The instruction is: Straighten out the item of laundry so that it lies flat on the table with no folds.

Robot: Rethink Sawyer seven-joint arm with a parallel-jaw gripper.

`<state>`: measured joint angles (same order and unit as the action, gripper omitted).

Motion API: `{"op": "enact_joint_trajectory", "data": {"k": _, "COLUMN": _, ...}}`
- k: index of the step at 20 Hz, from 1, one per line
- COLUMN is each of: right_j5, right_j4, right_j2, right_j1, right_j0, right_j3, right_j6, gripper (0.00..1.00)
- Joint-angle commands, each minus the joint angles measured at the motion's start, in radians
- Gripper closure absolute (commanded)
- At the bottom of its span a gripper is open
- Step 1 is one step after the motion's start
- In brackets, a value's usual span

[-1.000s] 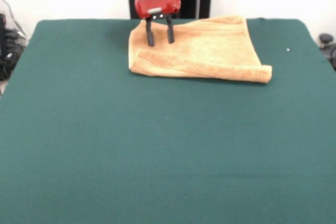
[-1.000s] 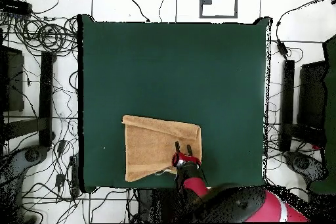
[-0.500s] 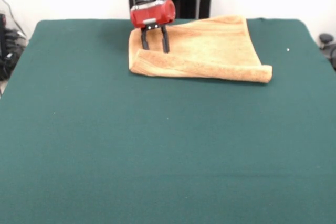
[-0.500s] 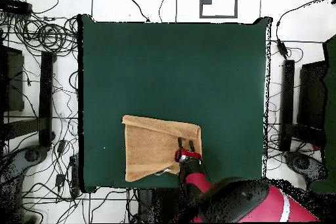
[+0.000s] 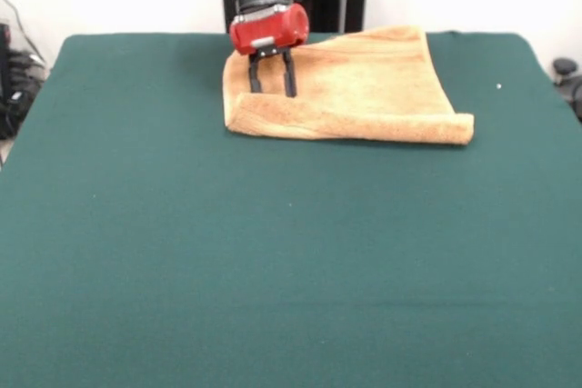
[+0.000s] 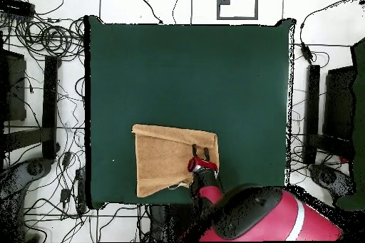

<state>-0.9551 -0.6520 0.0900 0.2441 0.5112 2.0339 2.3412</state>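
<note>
The orange-tan terry-cloth towel (image 5: 350, 88) is lying folded over on the large worktop covered in dark green felt-like cloth (image 5: 273, 252), close to the edge where the robot is standing and nearer one of that edge's corners than the other. The fold is forming a thick rolled rim along the towel's side that is facing the worktop's middle, and the opposite side is reaching almost to the worktop's edge. The red and black end effector (image 5: 269, 90) is hanging over the towel near one end of that rolled rim, its two dark fingers (image 5: 289, 81) pointing down and standing slightly apart, with the tips touching or just above the cloth. It is not visibly gripping anything. Most of the green worktop is lying bare.
</note>
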Motion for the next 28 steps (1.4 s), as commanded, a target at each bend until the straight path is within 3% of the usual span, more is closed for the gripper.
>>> {"op": "enact_joint_trajectory", "data": {"k": 1, "right_j5": -0.091, "right_j4": 0.099, "right_j2": -0.067, "right_j1": -0.021, "right_j0": -0.054, "right_j3": -0.063, "right_j6": 0.07, "gripper": 0.0}}
{"op": "enact_joint_trajectory", "data": {"k": 14, "right_j5": 0.125, "right_j4": 0.048, "right_j2": -0.115, "right_j1": 0.119, "right_j0": -0.042, "right_j3": -0.147, "right_j6": 0.115, "gripper": 0.0}}
{"op": "enact_joint_trajectory", "data": {"k": 28, "right_j5": 0.148, "right_j4": 0.038, "right_j2": -0.117, "right_j1": 0.134, "right_j0": -0.044, "right_j3": -0.19, "right_j6": 0.103, "gripper": 0.0}}
